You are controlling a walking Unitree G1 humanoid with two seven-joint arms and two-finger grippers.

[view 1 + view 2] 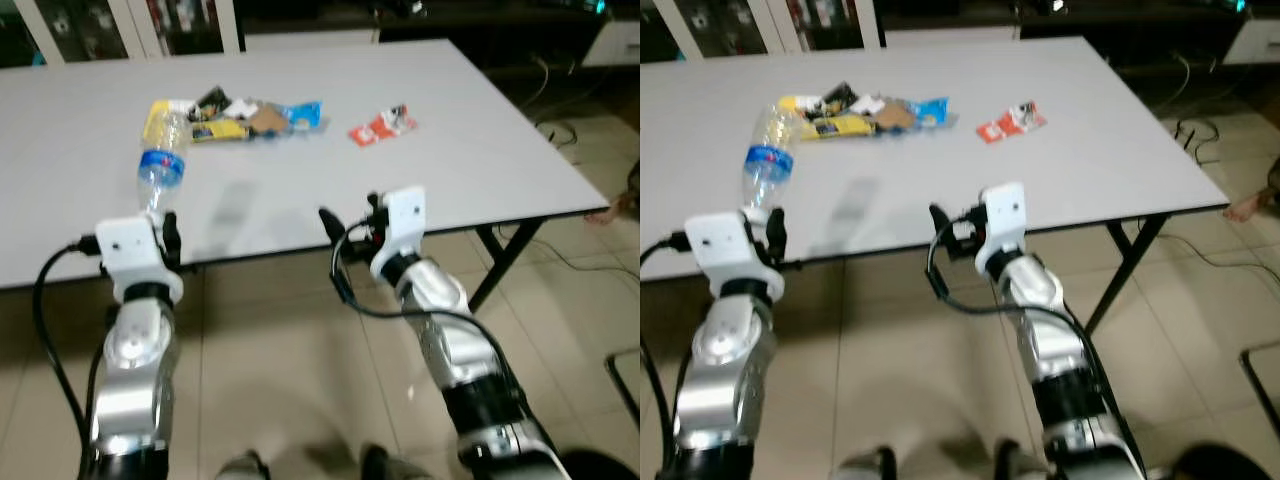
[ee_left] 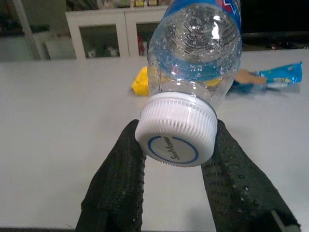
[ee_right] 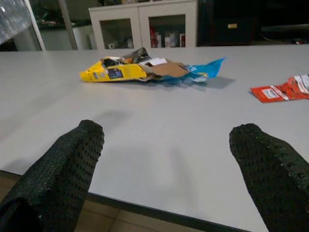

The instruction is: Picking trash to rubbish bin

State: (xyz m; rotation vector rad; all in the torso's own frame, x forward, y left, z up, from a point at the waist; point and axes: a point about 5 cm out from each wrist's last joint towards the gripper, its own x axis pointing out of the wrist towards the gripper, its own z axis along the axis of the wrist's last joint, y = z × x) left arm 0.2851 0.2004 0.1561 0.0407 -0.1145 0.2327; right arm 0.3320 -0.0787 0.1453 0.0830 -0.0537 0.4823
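Left gripper [image 2: 175,159]: clamped on the white cap of a clear plastic bottle [image 1: 160,172] held above the table [image 1: 480,130] edge | bottle judged light, crushable, slippery; neck grip suits | right gripper [image 3: 169,145]: spread wide, empty | wrappers [image 1: 255,117] lie mid-table.

You see a big white tabletop [image 1: 480,150] standing on a tiled floor [image 1: 270,380]. A pile of snack wrappers [image 1: 245,118] lies on it. A red wrapper [image 1: 382,125] lies apart, to the right.
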